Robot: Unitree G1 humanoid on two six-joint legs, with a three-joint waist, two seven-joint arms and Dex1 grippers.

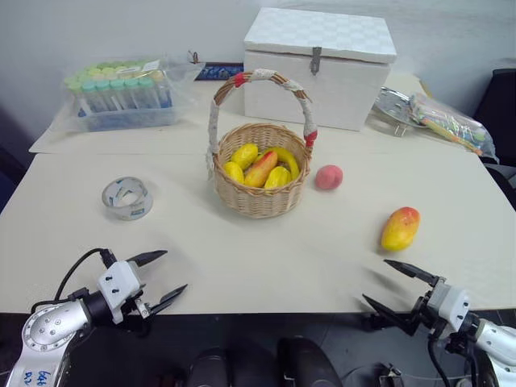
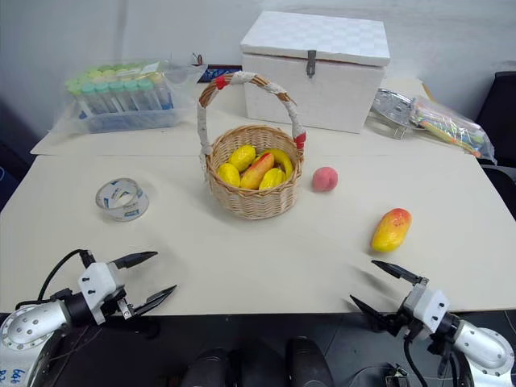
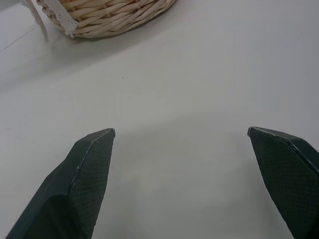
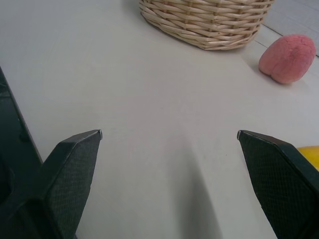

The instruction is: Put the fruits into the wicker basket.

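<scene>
The wicker basket stands mid-table with its tall white-wrapped handle and red bands; several yellow fruits lie inside. A small pink-red peach rests on the table just right of the basket. Further right and nearer me lies the yellow mango with its orange-red end. My left gripper hovers open at the table's near left edge, empty. Open and empty too, my right gripper hangs at the near right edge, a short way in front of the mango. The right wrist view catches the basket and peach.
A roll of clear tape lies left of the basket. At the back stand a white lidded box, a bag of capped tubes and a plastic bag of items. A dark chair sits at far right.
</scene>
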